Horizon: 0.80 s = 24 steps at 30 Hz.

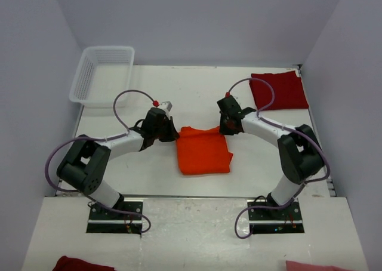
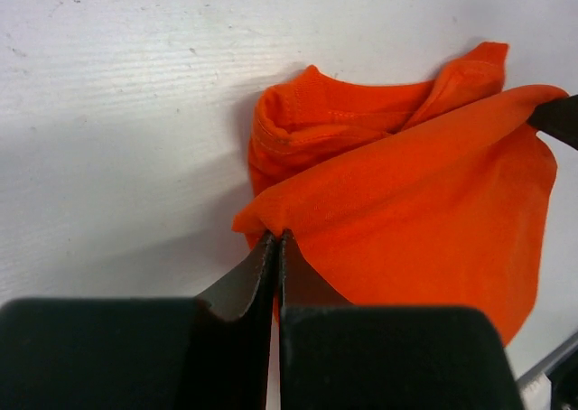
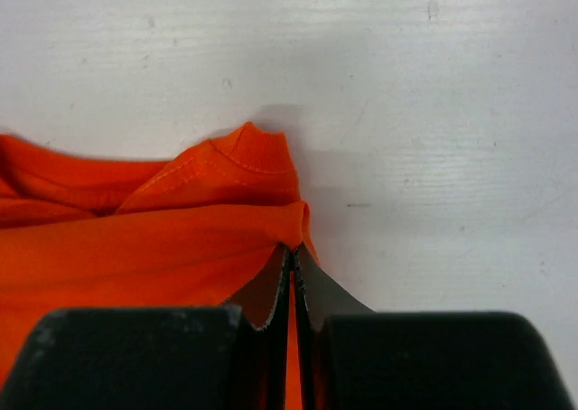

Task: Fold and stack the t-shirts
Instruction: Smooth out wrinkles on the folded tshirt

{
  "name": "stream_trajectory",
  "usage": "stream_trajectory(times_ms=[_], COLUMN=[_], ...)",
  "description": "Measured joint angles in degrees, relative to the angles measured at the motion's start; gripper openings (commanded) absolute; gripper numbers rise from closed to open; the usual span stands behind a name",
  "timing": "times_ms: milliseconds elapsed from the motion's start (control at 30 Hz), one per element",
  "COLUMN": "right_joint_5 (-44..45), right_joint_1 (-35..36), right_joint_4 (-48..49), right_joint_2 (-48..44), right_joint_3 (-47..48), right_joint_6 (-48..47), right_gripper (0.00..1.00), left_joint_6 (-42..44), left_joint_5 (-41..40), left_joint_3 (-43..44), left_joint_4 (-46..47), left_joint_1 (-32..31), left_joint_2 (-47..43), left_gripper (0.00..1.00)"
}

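Note:
A bright orange t-shirt lies partly folded in the middle of the table. My left gripper is shut on its far left corner, and the pinched cloth stretches off to the right. At the far right corner my right gripper is shut on the cloth, which bunches up just beyond the fingertips. A dark red t-shirt lies folded at the back right. The left gripper and right gripper each hold only a thin edge.
A white lattice basket stands at the back left. Walls close in the table on three sides. A dark red cloth and a pink cloth lie at the near edge, below the arm bases.

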Motion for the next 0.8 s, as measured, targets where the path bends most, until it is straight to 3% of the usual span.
stream_trajectory(times_ms=[100,167,200,233,333,400,600,700,800], right_joint_5=[1.68,3.76,4.52,5.38,7.65,9.09,12.31,12.85,12.37], right_joint_1=[0.00,0.00,0.00,-0.04,-0.28,-0.46,-0.52,-0.52,-0.52], right_joint_4=[-0.66,-1.57,-1.99,-2.47,-4.04,-4.39,-5.97,-7.48,-7.63], right_joint_2=[4.44,8.02,9.07,9.94,11.93,12.02,10.34,6.84,0.79], right_joint_3=[2.71,5.22,6.10,7.04,9.99,10.84,11.58,11.37,9.79], right_joint_6=[0.42,0.83,0.87,0.96,1.14,0.87,-0.85,-1.62,-2.08], right_gripper=[0.00,0.00,0.04,0.18,0.37,0.44,0.51,0.57,0.59], left_joint_6=[0.70,1.75,2.23,2.91,4.83,5.75,6.99,6.45,5.42], left_joint_5=[-1.03,-1.86,-2.49,-3.13,-5.20,-6.34,-7.67,-6.40,-2.62], left_joint_3=[1.99,3.19,3.78,4.24,5.97,6.19,4.74,3.02,0.63], left_joint_4=[0.83,1.42,1.68,1.86,2.19,2.32,2.05,2.21,2.78], left_joint_1=[0.00,0.00,0.00,0.00,0.04,0.04,0.04,0.04,-0.17], left_joint_2=[3.85,5.09,5.35,5.38,5.20,4.17,-5.42,-11.34,-15.19], left_gripper=[0.08,0.20,0.26,0.35,0.45,0.46,0.49,0.49,0.42])
